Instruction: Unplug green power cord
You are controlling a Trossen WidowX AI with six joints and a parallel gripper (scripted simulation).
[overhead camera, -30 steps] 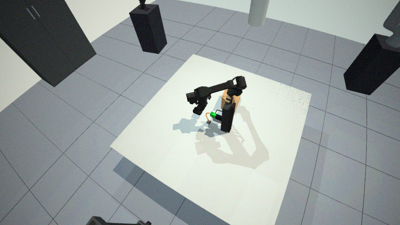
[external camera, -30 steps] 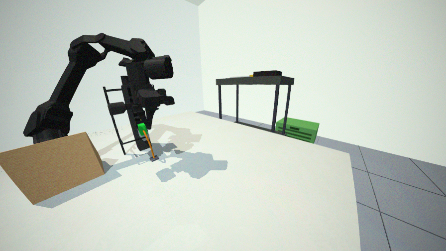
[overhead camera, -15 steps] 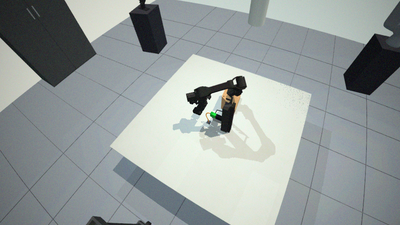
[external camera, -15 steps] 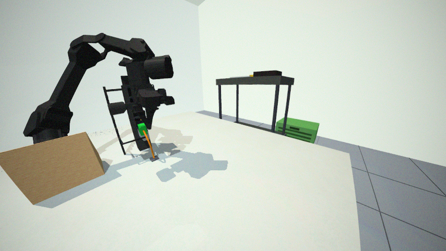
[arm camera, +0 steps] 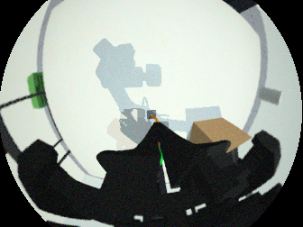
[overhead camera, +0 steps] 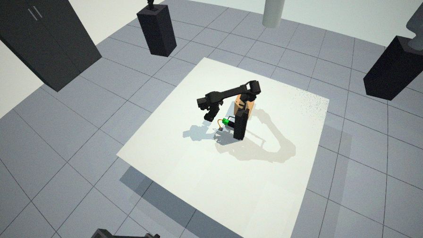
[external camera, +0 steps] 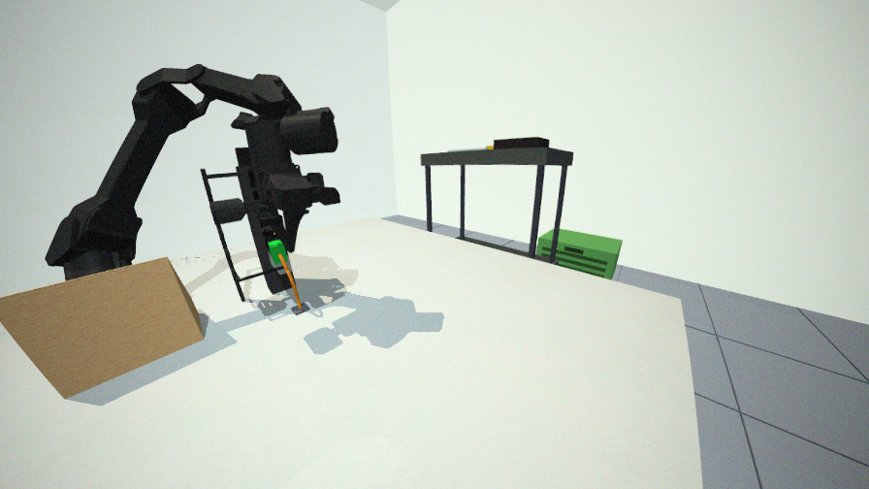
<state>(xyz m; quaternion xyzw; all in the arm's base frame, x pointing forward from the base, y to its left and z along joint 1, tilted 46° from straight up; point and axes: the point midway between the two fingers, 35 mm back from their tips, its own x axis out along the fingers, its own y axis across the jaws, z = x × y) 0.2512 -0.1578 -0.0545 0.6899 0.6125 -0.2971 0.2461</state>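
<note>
A blocky green plug sits in the tall, matte black power strip, which stands upright on the pale surface; its thin orange cord curves down to the surface. The dark, angular hand (fingers pressed together, holding nothing) hangs just beside the plug.

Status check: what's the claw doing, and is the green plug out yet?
Gripper shut, empty. Green plug still seated in power strip. Nothing blocking.
</note>
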